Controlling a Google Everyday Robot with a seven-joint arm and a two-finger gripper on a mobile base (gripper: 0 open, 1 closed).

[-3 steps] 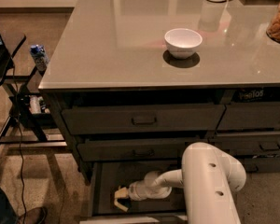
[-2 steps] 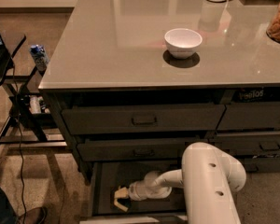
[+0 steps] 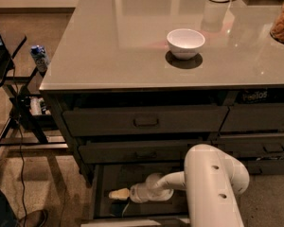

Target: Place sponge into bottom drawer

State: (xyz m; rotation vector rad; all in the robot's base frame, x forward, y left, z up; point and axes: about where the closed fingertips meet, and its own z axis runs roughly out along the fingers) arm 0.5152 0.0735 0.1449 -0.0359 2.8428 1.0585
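at the far left a small bottle [image 3: 39, 58] stood on a side stand, well apart from the work. the bottom drawer [image 3: 132, 221] of the cabinet [image 3: 146, 122] was pulled out, while the two handled drawers above it were closed; i think it was left open so that the arm could reach in from above.

inside the drawer, in its left part, a pale yellowish piece lay low near the dark floor. i took it for the sponge [image 3: 116, 194]. it was touching the tip of the gripper [image 3: 128, 193], which was also inside the drawer and pointed to the left. the gripper was no longer closed on the sponge but already open. the white arm [image 3: 213, 183] bent down over the front rim, probably to bring the sponge low before letting it go, so that it would not bounce out.

on the countertop the white bowl [image 3: 185, 42] stood alone, and at the right edge was a jar of snacks [image 3: 283, 22].

compared with one second before, almost nothing had moved. only the gripper's fingers had opened wide. the placing looked nearly finished.
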